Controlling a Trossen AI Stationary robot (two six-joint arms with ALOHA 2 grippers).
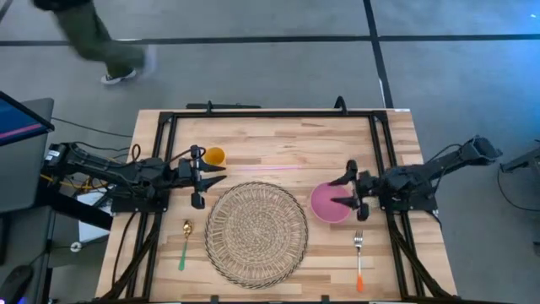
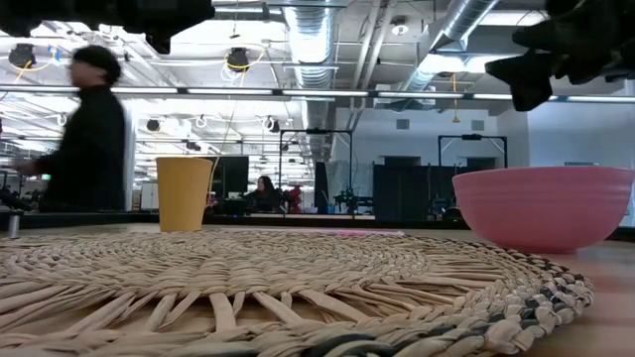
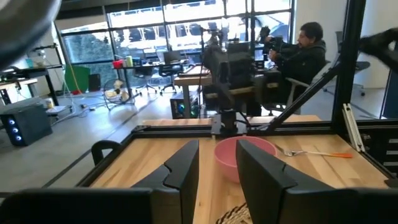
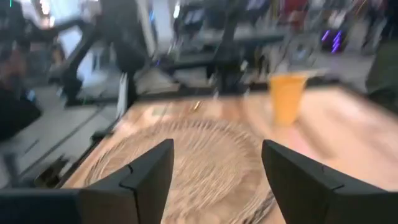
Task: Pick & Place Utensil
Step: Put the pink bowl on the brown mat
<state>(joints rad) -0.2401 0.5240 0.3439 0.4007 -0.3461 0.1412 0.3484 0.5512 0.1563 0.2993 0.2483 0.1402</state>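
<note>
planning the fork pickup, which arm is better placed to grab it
Probably the right. The fork lies on the right side of the table, just below the right hand over the pink bowl. The left hand hovers beyond the woven mat, near the yellow cup.

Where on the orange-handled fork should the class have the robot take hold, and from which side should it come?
Grip the fork on its orange handle, coming straight down from above. It lies flat on the table, tines pointing toward the pink bowl, so only the long sides offer purchase; set the fingers across the handle. The right end effector, open and hanging over the bowl, is probably best placed.
</note>
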